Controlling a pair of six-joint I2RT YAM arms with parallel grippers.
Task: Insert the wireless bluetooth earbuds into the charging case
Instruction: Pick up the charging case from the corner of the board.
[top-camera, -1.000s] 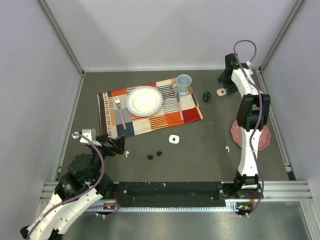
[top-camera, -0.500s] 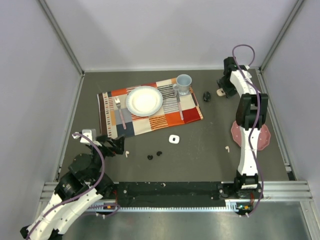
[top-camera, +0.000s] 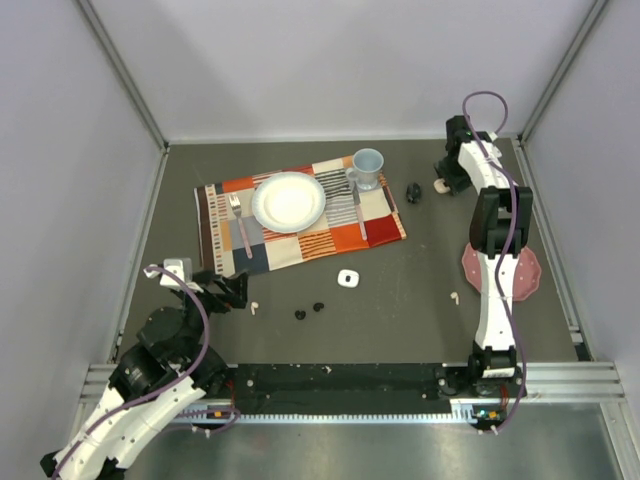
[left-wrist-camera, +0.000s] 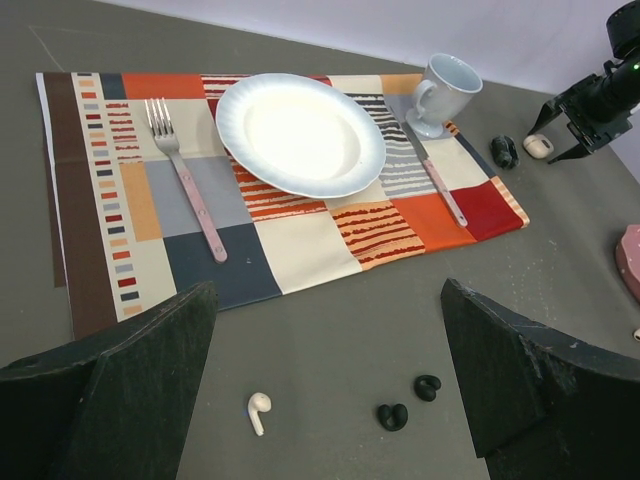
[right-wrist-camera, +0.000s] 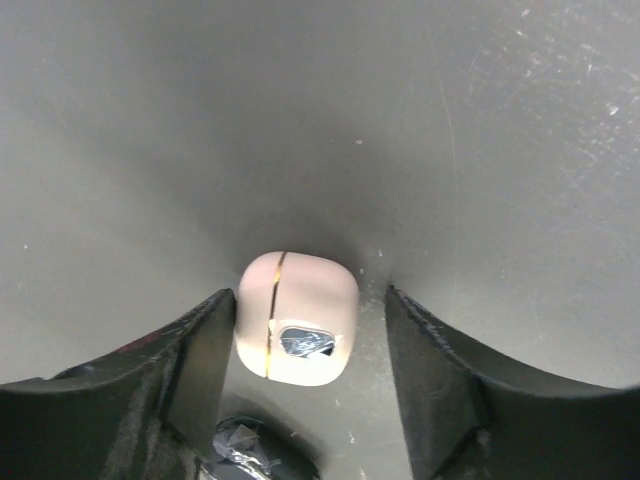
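A closed pink charging case (right-wrist-camera: 297, 318) with a gold seam lies on the dark table at the far right. My right gripper (right-wrist-camera: 310, 340) straddles it, open: the left finger is close against the case and a gap shows on the right. In the top view the right gripper (top-camera: 445, 180) partly covers this case. Near the front left, one white earbud (left-wrist-camera: 258, 410) and two black earbuds (left-wrist-camera: 392, 416) (left-wrist-camera: 427, 386) lie below my wide-open left gripper (left-wrist-camera: 325, 385), which holds nothing. Another white earbud (top-camera: 454, 297) lies beside the right arm.
A black case (top-camera: 413, 191) sits left of the pink one and a small white case (top-camera: 347, 278) sits mid-table. The patterned placemat (top-camera: 340, 235) carries a plate (top-camera: 289, 201), fork, knife and blue mug (top-camera: 367, 167). A pink disc (top-camera: 525, 275) lies under the right arm. Walls enclose three sides.
The right gripper has lowered slightly over the pink case and its jaws have narrowed around it. The left arm has not moved.
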